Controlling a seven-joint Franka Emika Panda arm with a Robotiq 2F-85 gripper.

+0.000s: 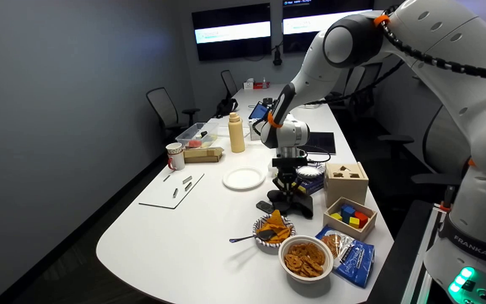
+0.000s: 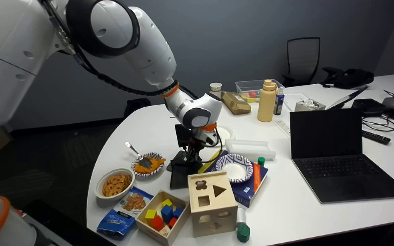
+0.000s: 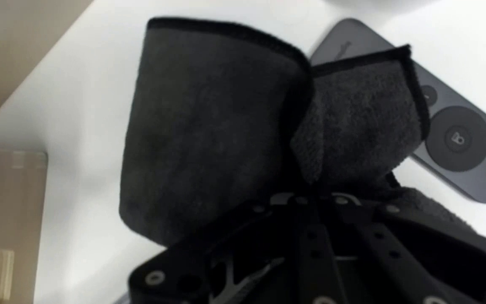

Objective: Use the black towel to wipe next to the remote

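Note:
The black towel [image 3: 209, 122] is bunched up on the white table in the wrist view. It also shows in both exterior views [image 1: 304, 204] [image 2: 182, 175]. My gripper [image 3: 315, 196] points down with its fingers close together, shut on the towel's gathered middle; the fingertips are buried in dark cloth. It shows in both exterior views [image 1: 287, 192] [image 2: 193, 159]. The dark grey remote [image 3: 458, 109] lies right beside the towel, and a towel corner overlaps its edge in the wrist view. The remote [image 1: 265, 206] also shows in an exterior view, left of the towel.
A bowl of orange chips with a spoon [image 1: 274, 232] stands near the towel. A pretzel bowl [image 1: 306, 258], a blue snack bag [image 1: 355, 259], a block tray [image 1: 369, 230] and a wooden shape box [image 2: 214, 205] stand around. A blue book [image 2: 248, 193] and white plate [image 1: 244, 179] are nearby.

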